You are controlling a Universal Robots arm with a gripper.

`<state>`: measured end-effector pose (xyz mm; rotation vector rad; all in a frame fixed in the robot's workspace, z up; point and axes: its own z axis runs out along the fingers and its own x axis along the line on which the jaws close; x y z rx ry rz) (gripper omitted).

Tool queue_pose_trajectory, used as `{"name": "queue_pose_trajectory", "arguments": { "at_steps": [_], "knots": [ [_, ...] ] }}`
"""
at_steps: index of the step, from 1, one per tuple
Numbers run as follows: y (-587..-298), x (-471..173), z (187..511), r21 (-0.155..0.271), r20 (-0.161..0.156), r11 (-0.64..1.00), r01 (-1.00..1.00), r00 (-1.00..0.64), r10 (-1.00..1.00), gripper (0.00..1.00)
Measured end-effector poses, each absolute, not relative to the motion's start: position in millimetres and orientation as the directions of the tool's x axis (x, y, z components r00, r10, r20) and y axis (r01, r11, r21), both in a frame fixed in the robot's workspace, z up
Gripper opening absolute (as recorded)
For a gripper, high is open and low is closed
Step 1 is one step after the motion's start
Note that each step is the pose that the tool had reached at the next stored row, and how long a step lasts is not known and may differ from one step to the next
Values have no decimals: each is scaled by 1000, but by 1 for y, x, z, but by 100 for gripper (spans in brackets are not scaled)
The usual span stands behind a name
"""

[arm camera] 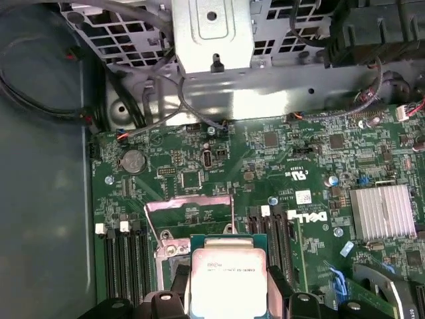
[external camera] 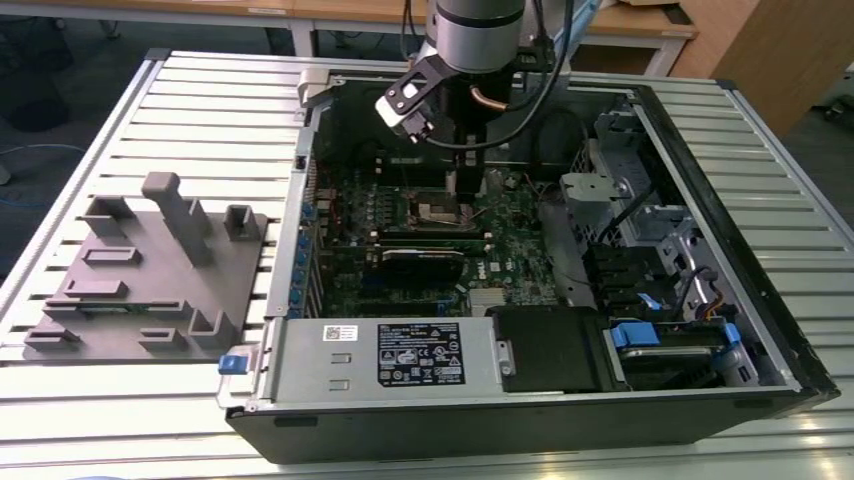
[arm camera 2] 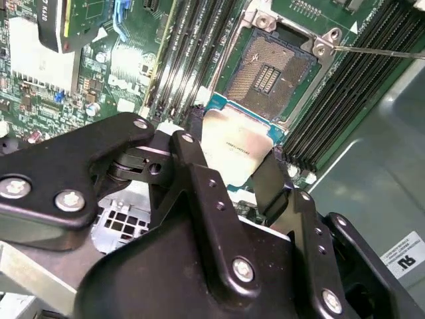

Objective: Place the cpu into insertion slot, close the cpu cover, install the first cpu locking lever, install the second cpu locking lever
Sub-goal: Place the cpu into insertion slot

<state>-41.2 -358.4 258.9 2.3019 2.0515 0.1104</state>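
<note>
My gripper [arm camera 2: 232,159] is shut on the cpu [arm camera 2: 236,146], a flat square chip with a dull silver top, pinched at two opposite edges. The chip hangs tilted just beside the insertion slot [arm camera 2: 265,66], whose tan contact field lies bare inside its dark frame. In the first wrist view the cpu [arm camera: 229,276] sits between the fingers [arm camera: 178,292], and the cpu cover [arm camera: 189,209] stands swung up behind it. A thin wire locking lever [arm camera 2: 378,50] sticks out from the socket's corner. In the exterior view the gripper [external camera: 461,170] hangs inside the open case above the slot [external camera: 441,210].
Long black memory slots [arm camera 2: 345,86] flank the socket. A black card [external camera: 420,256] lies across the board, with a silver power supply [external camera: 400,355] nearer the front. Cables [arm camera: 40,100] and a metal drive cage [arm camera: 212,33] line the case. A grey fixture [external camera: 147,290] rests on the slatted table.
</note>
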Motion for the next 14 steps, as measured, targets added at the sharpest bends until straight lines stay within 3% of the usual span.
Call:
{"name": "queue_pose_trajectory", "arguments": {
  "at_steps": [14],
  "knots": [
    [-358,-41,259,89,17,-151,985,150,989,54]
  ]
}}
